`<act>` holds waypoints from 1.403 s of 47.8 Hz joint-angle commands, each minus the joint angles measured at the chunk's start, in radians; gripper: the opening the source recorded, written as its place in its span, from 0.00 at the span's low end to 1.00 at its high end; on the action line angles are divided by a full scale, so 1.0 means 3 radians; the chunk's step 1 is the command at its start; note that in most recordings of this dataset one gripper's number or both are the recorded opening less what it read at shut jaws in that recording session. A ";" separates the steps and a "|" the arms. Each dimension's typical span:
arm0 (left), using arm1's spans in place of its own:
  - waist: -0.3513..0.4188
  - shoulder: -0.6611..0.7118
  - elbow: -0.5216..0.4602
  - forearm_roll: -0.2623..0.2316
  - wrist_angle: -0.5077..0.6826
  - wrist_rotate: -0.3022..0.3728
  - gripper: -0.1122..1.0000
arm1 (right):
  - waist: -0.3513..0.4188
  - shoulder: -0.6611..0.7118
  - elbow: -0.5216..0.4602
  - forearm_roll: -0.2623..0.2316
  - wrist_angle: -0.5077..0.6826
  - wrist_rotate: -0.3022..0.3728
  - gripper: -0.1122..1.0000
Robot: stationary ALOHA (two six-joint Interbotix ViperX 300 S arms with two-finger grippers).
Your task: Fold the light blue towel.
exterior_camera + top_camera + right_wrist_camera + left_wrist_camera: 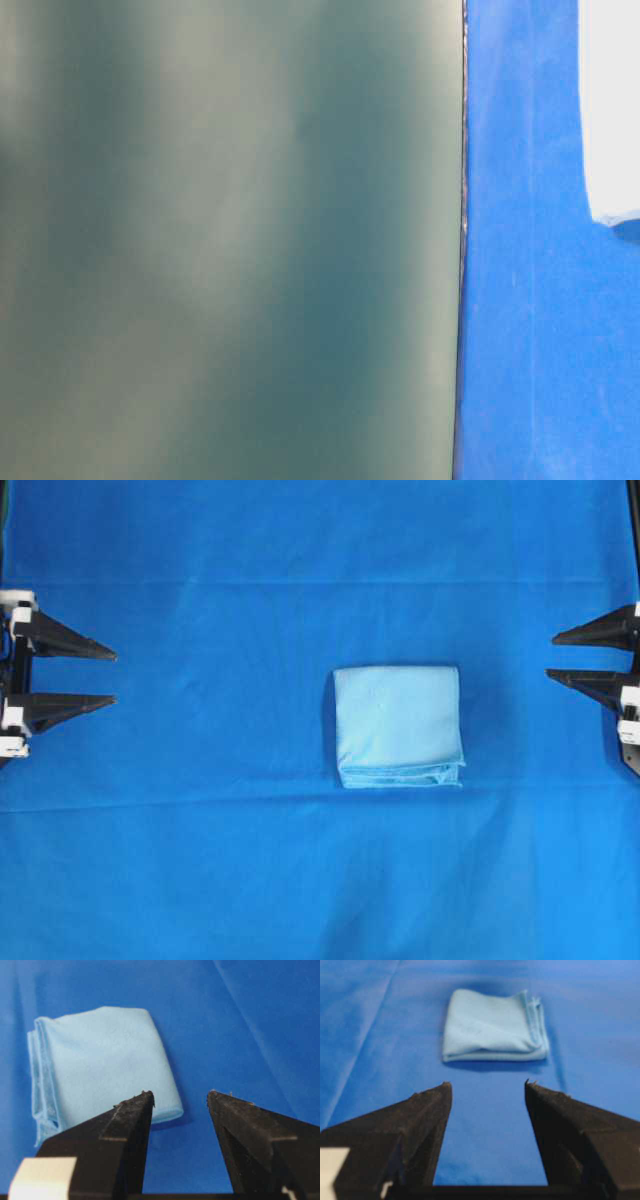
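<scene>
Both claws, left claw [115,677] and right claw [550,656], gape apart; light blue towel [398,726] lies folded; table-level view seems blocked.

The light blue towel [397,720] is a pale sky blue, plain and unpatterned, with slightly paler stacked edges along its lower side in the overhead view. Beneath it, the table covering [200,860] is a deep, saturated royal blue, uniform apart from faint lighter crease lines. The left gripper [114,677] and right gripper [550,656] are matte black with white patches at the frame edges. In the table-level view, a blurred grey-green surface [220,240] fills the left of the frame.
</scene>
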 commanded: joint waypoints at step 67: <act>0.0010 -0.0026 -0.0020 0.0000 0.0082 0.0026 0.58 | -0.0654 0.0082 0.0010 -0.0015 -0.0394 -0.0005 0.59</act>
